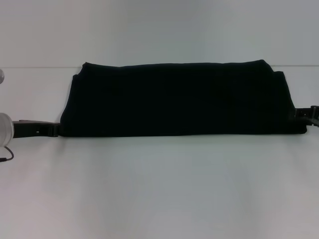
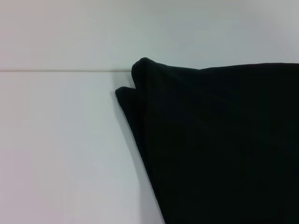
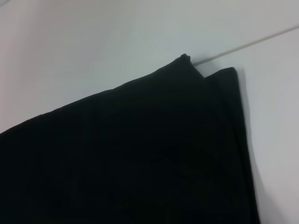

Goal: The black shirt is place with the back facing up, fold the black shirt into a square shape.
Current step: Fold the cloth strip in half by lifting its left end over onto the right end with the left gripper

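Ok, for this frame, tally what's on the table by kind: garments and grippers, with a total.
Garments: 1, the black shirt, folded into a wide band on the white table.
Grippers: 2, the left gripper at the shirt's left end, the right gripper at its right end.
Total: 3.

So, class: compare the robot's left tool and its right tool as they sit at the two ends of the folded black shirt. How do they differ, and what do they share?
1. The left tool sits at the near-left corner of the black shirt; the right tool sits at the shirt's right end, a little farther back.
2. The left tool shows most of its body plus a silver arm section; the right tool is only partly in the picture.
Shared: both are black, low by the white table, and touching the shirt's edges.
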